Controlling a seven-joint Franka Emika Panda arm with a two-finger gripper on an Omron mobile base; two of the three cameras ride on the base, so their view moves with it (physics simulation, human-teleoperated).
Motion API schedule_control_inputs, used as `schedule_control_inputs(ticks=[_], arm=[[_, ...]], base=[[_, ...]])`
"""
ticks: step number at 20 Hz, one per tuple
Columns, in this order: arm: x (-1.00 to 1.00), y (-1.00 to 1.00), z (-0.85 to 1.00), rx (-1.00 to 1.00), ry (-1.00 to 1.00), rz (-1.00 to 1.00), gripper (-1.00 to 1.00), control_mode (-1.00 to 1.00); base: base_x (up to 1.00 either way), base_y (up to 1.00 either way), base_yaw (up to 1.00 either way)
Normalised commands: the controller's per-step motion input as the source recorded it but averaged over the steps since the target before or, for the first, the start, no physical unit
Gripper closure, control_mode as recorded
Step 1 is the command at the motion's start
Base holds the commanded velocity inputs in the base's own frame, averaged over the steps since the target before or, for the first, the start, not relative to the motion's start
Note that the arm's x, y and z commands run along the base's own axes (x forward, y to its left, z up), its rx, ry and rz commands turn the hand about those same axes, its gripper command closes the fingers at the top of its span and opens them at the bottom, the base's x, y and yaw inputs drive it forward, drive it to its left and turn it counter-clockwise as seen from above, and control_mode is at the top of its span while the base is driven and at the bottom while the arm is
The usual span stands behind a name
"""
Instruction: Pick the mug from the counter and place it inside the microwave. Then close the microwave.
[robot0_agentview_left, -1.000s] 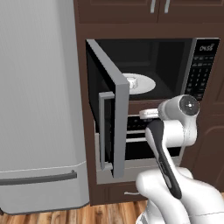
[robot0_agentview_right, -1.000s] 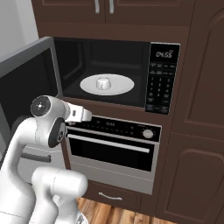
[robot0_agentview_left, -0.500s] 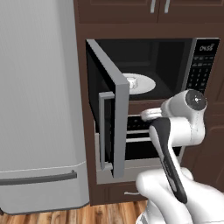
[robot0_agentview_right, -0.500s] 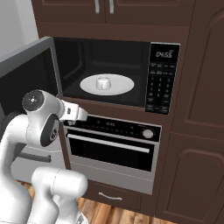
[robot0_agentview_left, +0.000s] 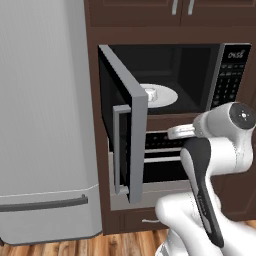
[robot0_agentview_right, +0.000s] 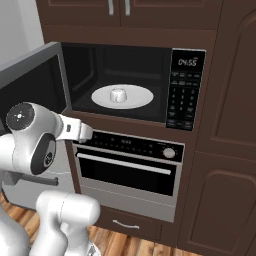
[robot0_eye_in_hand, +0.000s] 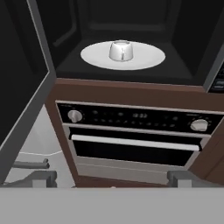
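Mug on the turntable, microwave door wide open

The silver mug sits inside the microwave; the claw, fingers spread, faces the oven.

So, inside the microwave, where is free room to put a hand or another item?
The mug sits at the middle of the white turntable, so a ring of bare plate is free around it. Dark floor stays bare between the turntable and the microwave walls. The open door crowds the left side of the opening; the oven lies just under it.
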Motion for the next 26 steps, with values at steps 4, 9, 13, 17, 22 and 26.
schedule_control_inputs(ticks=[4,9,13,17,22,26], arm=[[-0.39,0.0,0.04,0.0,-0.19,0.0,-1.0,-1.0],[-0.47,0.11,0.01,0.0,-0.23,0.0,-1.0,-1.0],[-0.72,0.1,0.01,0.0,-0.12,0.0,-1.0,-1.0],[-0.67,0.09,-0.08,-0.02,-0.07,-0.01,-1.0,-1.0],[-0.7,0.18,0.0,-0.01,-0.08,-0.03,-1.0,-1.0],[-0.56,0.28,0.0,-0.03,-0.21,-0.08,-1.0,-1.0]], base=[[0.0,0.0,0.0],[0.0,0.0,0.0],[0.0,0.0,0.0],[0.0,0.0,0.0],[0.0,0.0,0.0],[0.0,0.0,0.0]])
